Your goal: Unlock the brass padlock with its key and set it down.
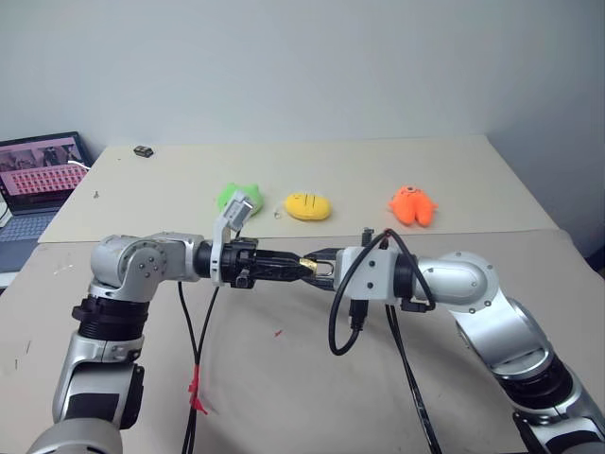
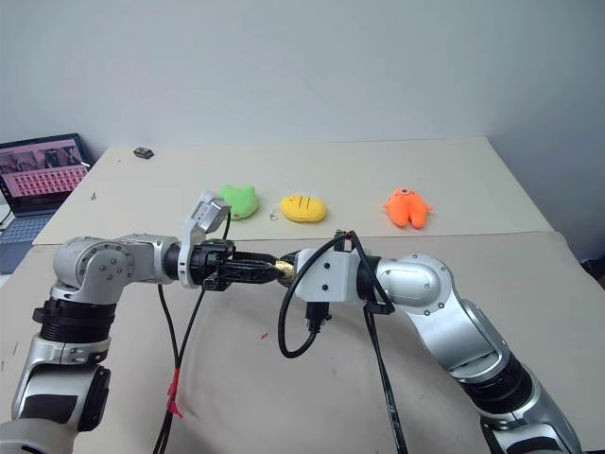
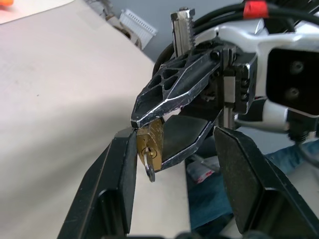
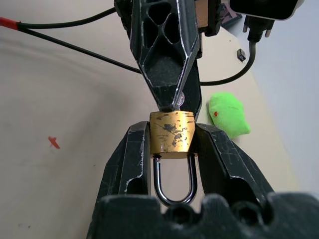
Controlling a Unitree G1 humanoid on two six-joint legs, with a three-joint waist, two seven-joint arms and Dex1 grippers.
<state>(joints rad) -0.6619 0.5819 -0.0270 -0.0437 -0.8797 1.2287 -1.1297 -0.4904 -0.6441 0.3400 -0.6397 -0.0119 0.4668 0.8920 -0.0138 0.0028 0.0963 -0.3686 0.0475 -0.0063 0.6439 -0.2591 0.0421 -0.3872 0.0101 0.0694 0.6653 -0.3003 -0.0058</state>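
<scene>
Held above the near beige tabletop [image 1: 284, 378], between the two arms: small gold-coloured square brass padlock [image 4: 172, 131] with thin silver U-shaped shackle [image 4: 173, 184], clamped by its body sides between the two black fingers of the right gripper [image 4: 172, 144], shackle loop seated in the padlock body and pointing back toward that gripper's wrist. Body face scuffed with dark marks.

Projecting from the padlock's underside: small silver key [image 3: 150, 167], seated in the keyway.

Meeting the padlock from the opposite side: left gripper [image 3: 174, 149], black two-fingered, fingers parted and clasping nothing; one finger [image 3: 119, 184] touching the padlock's side, the other standing well apart from it. In the right wrist view, its fingertip pair closing toward a point just against the padlock's key end.

Hanging below the padlock: black cables [image 1: 345, 312] looping from the right arm's wrist; further black cables [image 1: 194, 331] trailing from the left arm, one bound with a red tie [image 1: 197, 392].

On the tabletop under and left of the padlock: small red mark [image 1: 278, 333].

Beyond the padlock, on the far beige table [image 1: 454, 180], in a row: bright green plush toy [image 1: 233, 197], yellow oval plush toy with dark line markings [image 1: 308, 205], orange plush toy with splayed limbs [image 1: 412, 205].

Farther beyond the padlock, near the far table's back edge: small dark object [image 1: 144, 150], too small to identify.

Far left of the padlock: open laptop [image 1: 38, 180], screen lit.
</scene>
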